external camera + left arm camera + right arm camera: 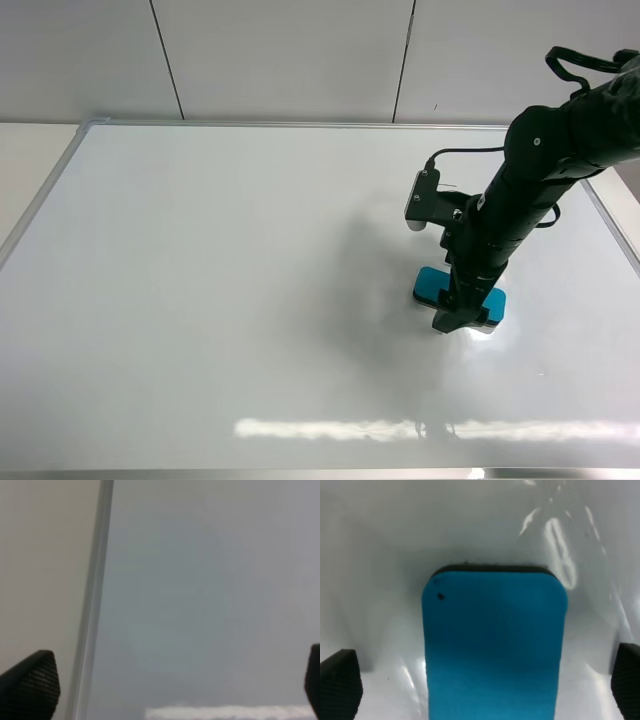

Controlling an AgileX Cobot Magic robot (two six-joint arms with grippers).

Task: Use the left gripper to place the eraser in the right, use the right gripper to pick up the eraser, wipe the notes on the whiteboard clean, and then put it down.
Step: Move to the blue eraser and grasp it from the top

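The teal-blue eraser (432, 283) lies flat on the whiteboard (200, 280), right of centre. My right gripper (460, 318) points down over it, partly covering it. In the right wrist view the eraser (492, 645) lies between the two fingertips (340, 682), which stand wide apart on either side without touching it, so the right gripper (484, 685) is open. My left gripper (170, 685) shows only in the left wrist view, open and empty above the whiteboard's left silver frame (95, 605). A short dark pen stroke shows on the board.
A beige table (30, 160) shows beyond the board's left frame, also in the left wrist view (40, 555). A grey panelled wall (280, 50) stands behind the board. The right arm's silver-grey box (422, 200) and cables hang above the board.
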